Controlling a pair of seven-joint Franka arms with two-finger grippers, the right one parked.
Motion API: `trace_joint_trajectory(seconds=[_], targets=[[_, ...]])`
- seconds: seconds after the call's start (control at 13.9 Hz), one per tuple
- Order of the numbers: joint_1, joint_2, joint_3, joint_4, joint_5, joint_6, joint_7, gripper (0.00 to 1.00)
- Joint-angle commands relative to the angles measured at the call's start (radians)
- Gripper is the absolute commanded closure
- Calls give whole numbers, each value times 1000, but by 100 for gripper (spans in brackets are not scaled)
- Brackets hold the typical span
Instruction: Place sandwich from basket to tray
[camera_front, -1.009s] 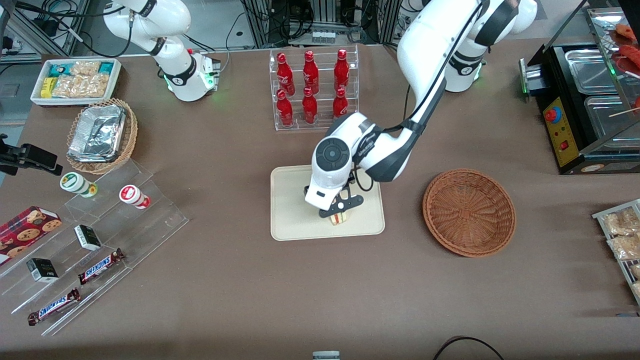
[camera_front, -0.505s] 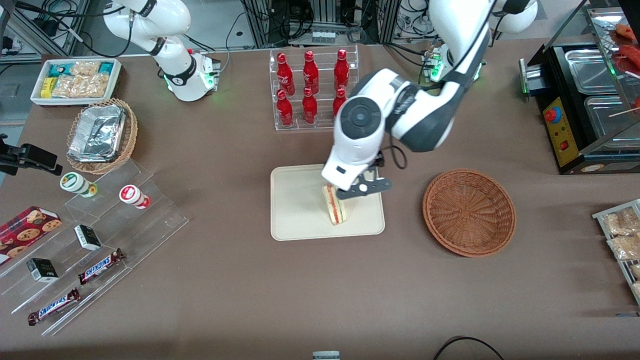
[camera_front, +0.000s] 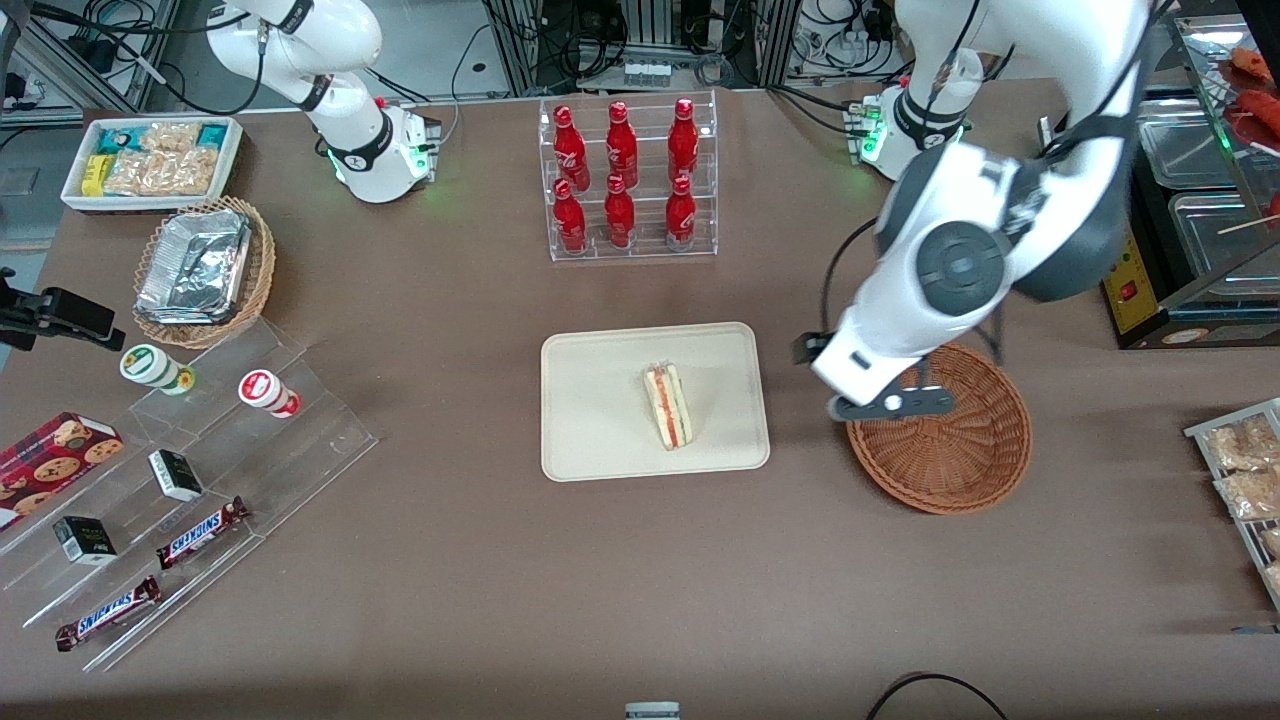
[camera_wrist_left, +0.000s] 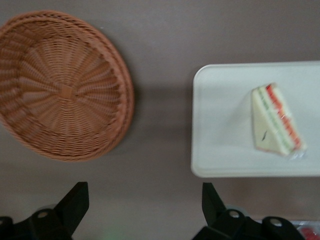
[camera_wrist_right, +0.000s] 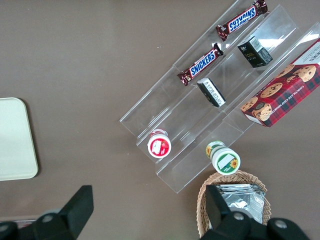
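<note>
The sandwich (camera_front: 668, 405) (camera_wrist_left: 276, 120), a pale bread wedge with red and green filling, lies on the cream tray (camera_front: 600, 440) (camera_wrist_left: 220, 125), nothing touching it. The reddish-brown wicker basket (camera_front: 950, 450) (camera_wrist_left: 60, 85) stands beside the tray, toward the working arm's end, and holds nothing. My gripper (camera_front: 888, 404) (camera_wrist_left: 144, 189) hangs above the basket's rim on the tray's side, well off the table. It is open, its fingers wide apart with only bare table showing between them.
A clear rack of red bottles (camera_front: 625, 180) stands farther from the camera than the tray. Toward the parked arm's end are a stepped acrylic shelf of snacks (camera_front: 190, 470) and a tan basket with a foil container (camera_front: 205, 270). A black food warmer (camera_front: 1180, 200) is near the working arm.
The gripper moved away from the sandwich on the tray, rose, and swung sideways to above the basket's rim. The sandwich stays lying on the tray.
</note>
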Motion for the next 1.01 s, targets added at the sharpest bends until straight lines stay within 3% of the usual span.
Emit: trace_joint_trajectory(seconds=[0.0, 0.29, 0.72, 0.94], targets=[[73, -142, -8, -105, 9, -69, 186, 0], [233, -214, -50, -74, 7, -184, 367, 0], [300, -246, -45, -16, 9, -235, 472, 0], [305, -248, -42, -13, 48, -237, 470, 0]])
